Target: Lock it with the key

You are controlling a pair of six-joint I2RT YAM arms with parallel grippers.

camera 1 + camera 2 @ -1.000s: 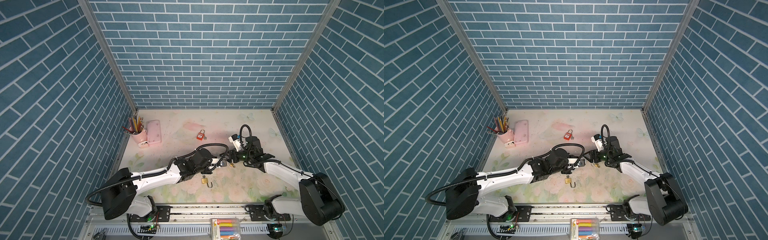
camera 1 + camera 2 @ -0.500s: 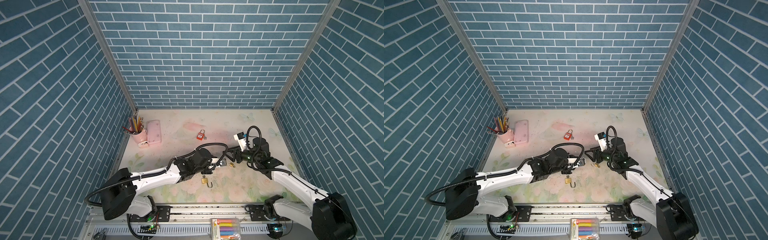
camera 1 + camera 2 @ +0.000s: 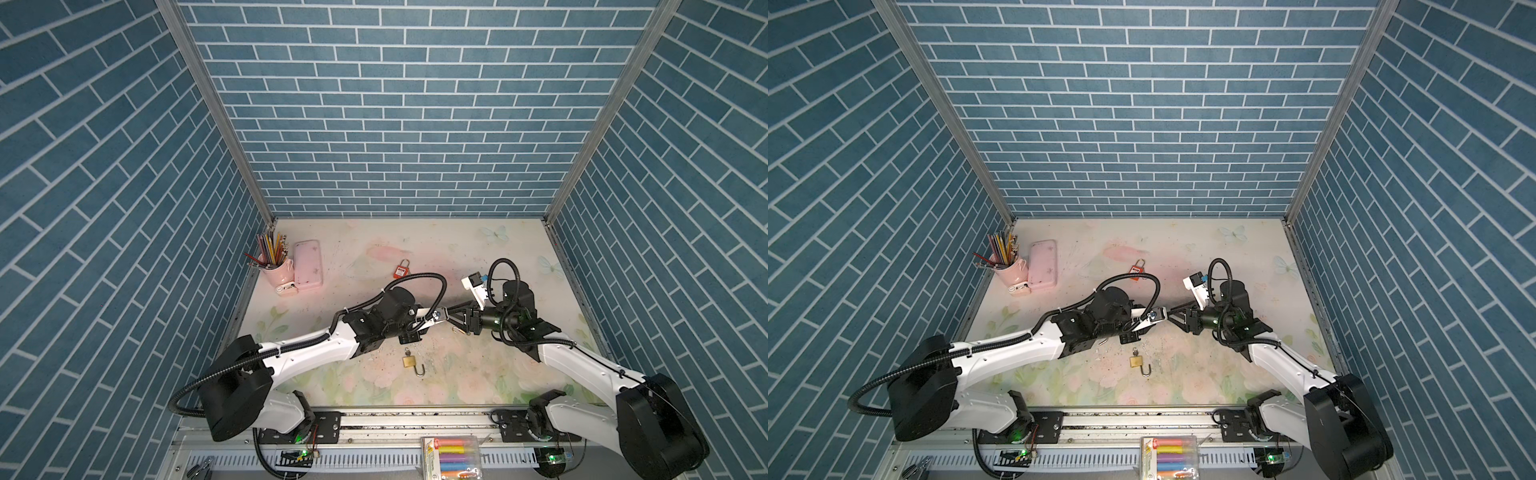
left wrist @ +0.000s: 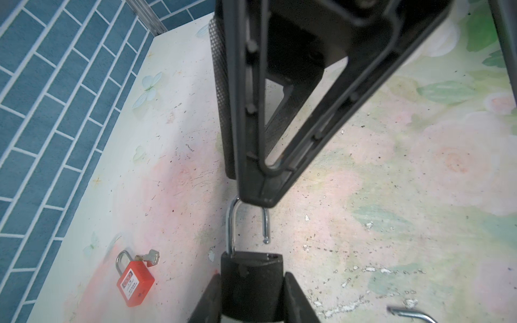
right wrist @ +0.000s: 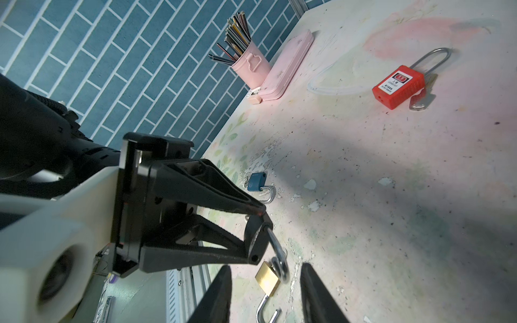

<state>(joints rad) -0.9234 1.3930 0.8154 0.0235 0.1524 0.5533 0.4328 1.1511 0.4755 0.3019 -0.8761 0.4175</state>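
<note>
In both top views we see the left pincer (image 3: 436, 316) and the right pincer (image 3: 453, 319) meet tip to tip over the bench (image 3: 478, 374). A gold lock (image 3: 409, 361) lies near them.

In the left wrist view the left pincer squeezes the black lock (image 4: 251, 276), and its loop (image 4: 231, 223) is open. A red lock (image 4: 135, 282) lies aside.

In the right wrist view the right pincer's jaws stand apart around that loop. A blue lock (image 5: 256, 182) lies farther off.

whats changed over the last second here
The right arm has swung its rear joints outward, re-aiming the right gripper, whose jaws now flank the open shackle without gripping it. Nothing was taken or let go. Unchanged: the left gripper stays shut on the black padlock; the brass padlock and red padlock lie where they were.
</note>
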